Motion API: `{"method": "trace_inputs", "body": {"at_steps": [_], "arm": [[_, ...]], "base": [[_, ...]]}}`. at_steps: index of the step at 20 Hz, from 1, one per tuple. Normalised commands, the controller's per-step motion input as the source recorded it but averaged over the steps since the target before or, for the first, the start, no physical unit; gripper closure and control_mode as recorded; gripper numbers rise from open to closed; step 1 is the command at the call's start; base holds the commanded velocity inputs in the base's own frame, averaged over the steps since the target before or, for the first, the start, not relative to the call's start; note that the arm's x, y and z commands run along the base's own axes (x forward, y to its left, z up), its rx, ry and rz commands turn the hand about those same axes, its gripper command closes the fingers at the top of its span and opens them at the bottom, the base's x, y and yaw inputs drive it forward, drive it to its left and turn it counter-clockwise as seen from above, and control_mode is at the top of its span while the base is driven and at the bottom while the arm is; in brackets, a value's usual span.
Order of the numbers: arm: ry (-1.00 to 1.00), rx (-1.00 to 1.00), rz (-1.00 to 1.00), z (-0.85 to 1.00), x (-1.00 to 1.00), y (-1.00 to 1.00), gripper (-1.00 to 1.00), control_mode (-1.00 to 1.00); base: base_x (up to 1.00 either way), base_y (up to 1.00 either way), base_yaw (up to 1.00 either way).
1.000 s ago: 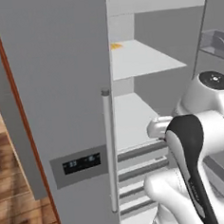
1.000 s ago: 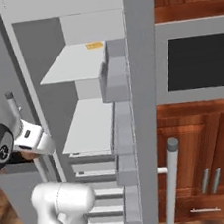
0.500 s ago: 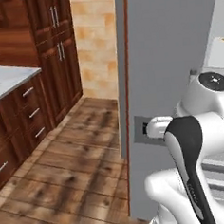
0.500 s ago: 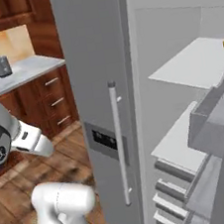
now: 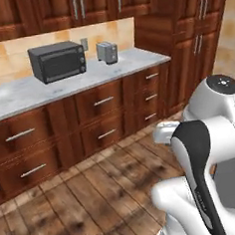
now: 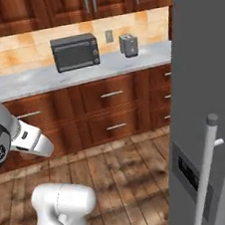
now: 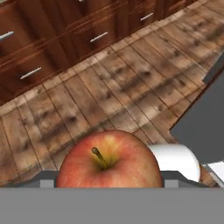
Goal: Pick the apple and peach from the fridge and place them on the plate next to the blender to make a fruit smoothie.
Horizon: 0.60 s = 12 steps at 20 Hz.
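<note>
Left to right: a black boxy microwave oven (image 5: 58, 61) and a small grey toaster (image 5: 107, 52) sat on the pale marble counter (image 5: 47, 90) over dark wood drawers. Plank wood floor (image 5: 91, 201) ran between those cabinets and the robot. At far right of the right base view, the tall grey fridge (image 6: 203, 97) stood with its door edge, black display panel and bar handle (image 6: 207, 172) near the base.

In the hand view, the round red apple (image 7: 109, 160) with yellowish top and brown stem sat right at the gripper (image 7: 109, 186), above the floor. Fingertips were hidden by it, so I couldn't confirm they were closed on it.

Judgement: carry step to the plate; blender and plate not in frame. Keep the wrist steady and the grip firm, and clear the fridge door while turning.
</note>
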Motion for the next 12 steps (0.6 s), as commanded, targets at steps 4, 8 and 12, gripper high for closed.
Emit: {"method": "trace_inputs", "body": {"at_steps": [4,8,12], "arm": [[0.0,0.0,0.0,0.0,0.0,0.0,1.0,1.0],[0.0,0.0,0.0,0.0,0.0,0.0,1.0,1.0],[0.0,0.0,0.0,0.0,0.0,0.0,1.0,1.0]], "base": [[0.0,0.39,0.94],[0.18,0.35,0.88],[0.64,0.24,0.76]]}}
